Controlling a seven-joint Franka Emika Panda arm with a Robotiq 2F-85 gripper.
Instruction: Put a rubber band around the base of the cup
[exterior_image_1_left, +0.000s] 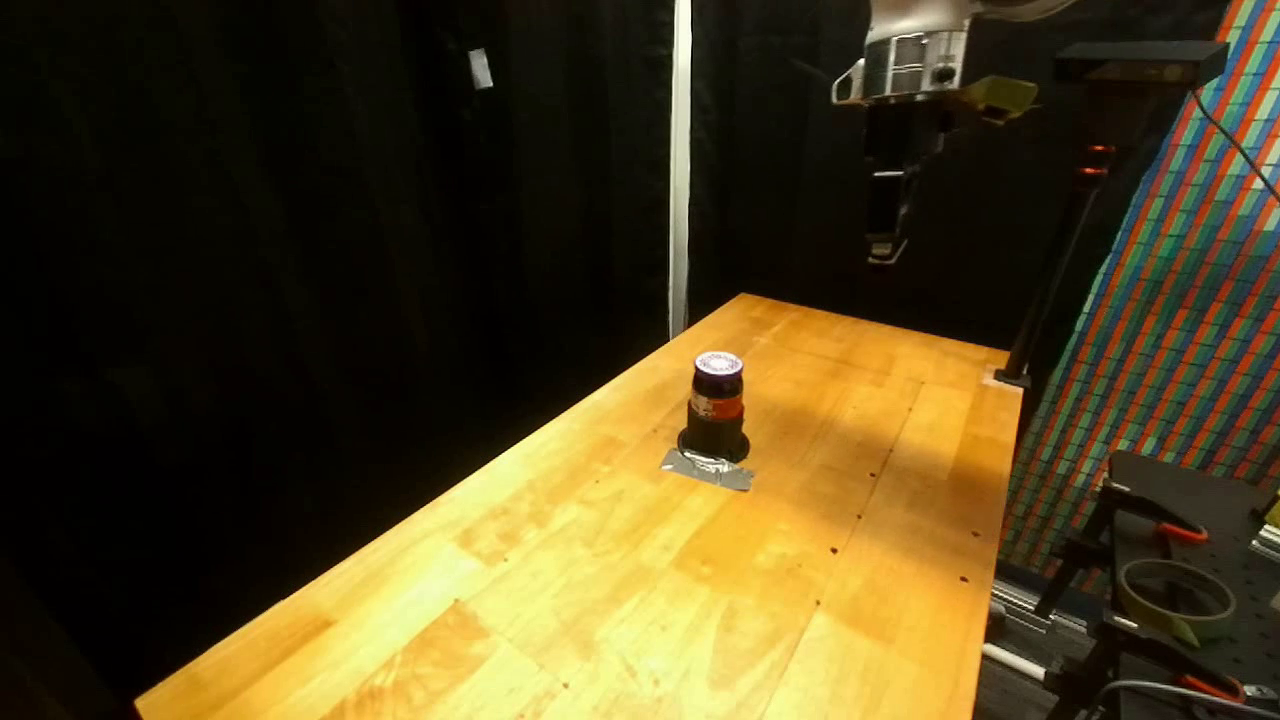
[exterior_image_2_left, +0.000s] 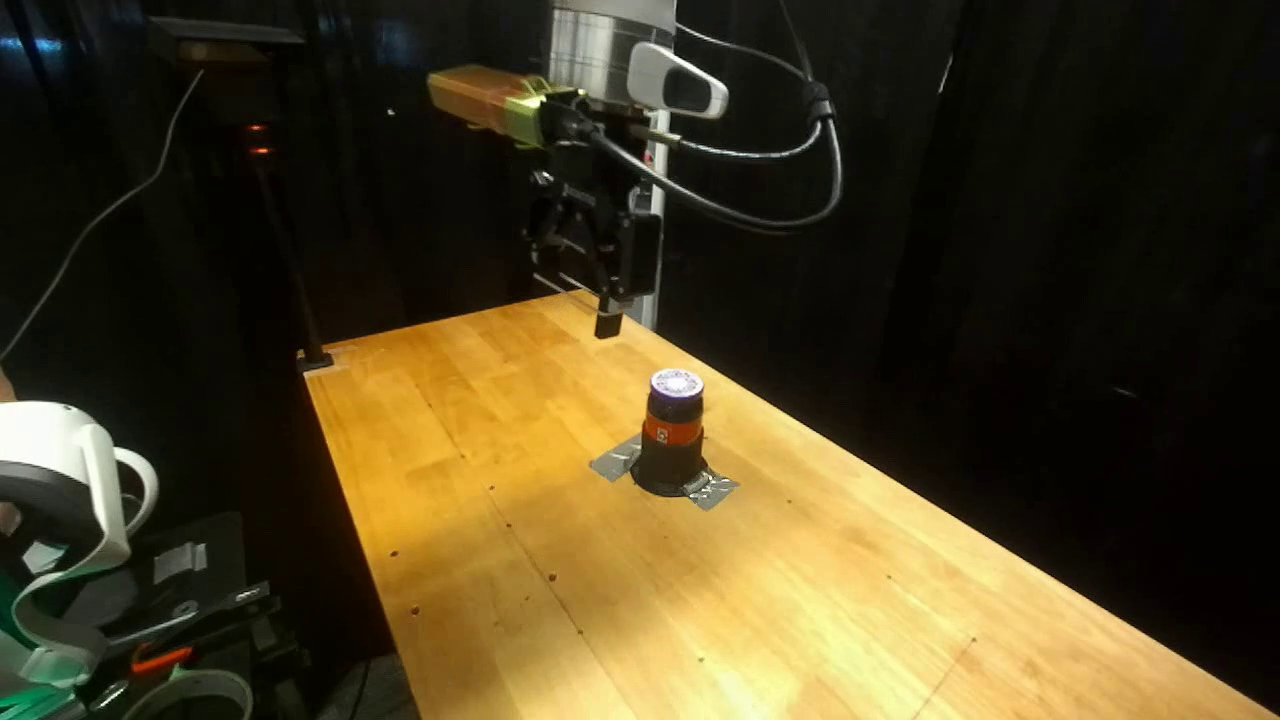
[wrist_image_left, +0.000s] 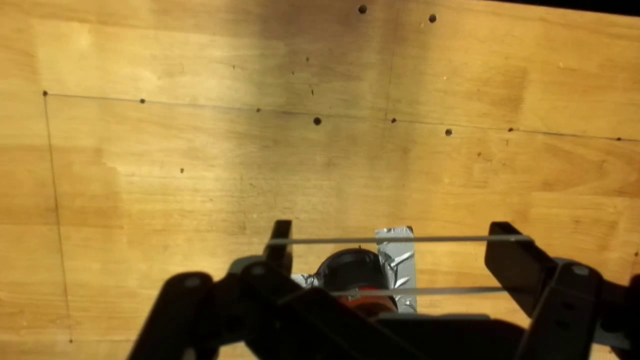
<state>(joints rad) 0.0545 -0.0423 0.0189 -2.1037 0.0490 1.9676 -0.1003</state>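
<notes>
Pincer hangs with fingers spread, rubber band stretched between them, apart from the cup, which stands upright on the tabletop, print on its orange label and pale top too small to read.

Two slanted looks, one overhead

I see both exterior views standing back, gazing down along the table, sharing the cup and gripper. In an exterior view the tape roll falls right; in an exterior view the tape roll falls left. The wrist view, close in, stares down past the fingers onto the cup.
</notes>
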